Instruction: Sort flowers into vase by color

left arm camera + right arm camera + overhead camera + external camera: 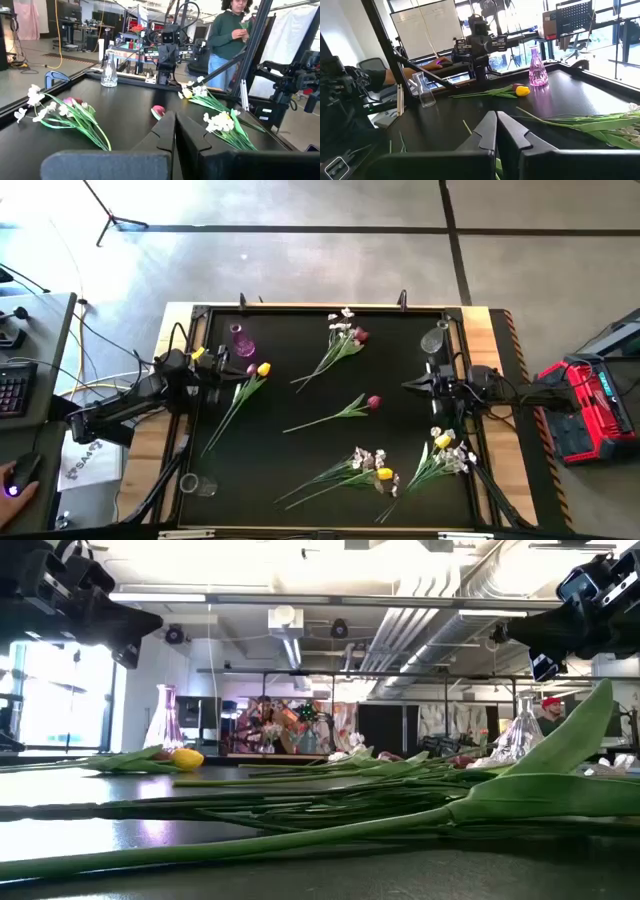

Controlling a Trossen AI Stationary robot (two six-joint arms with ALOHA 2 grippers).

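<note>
Red case (585, 405) right of table; keyboard (12, 388) far left.

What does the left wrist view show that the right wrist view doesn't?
Only the left wrist view shows a person in a green top standing beyond the table, a clear glass vase, white blossom sprays and a dark red tulip lying apart on the mat.

Only the right wrist view shows the pink glass vase, the yellow tulip lying beside it, and a clear glass cylinder.

Both show the black mat, the opposite arm facing the camera, and their own jaws closed together, holding nothing.
</note>
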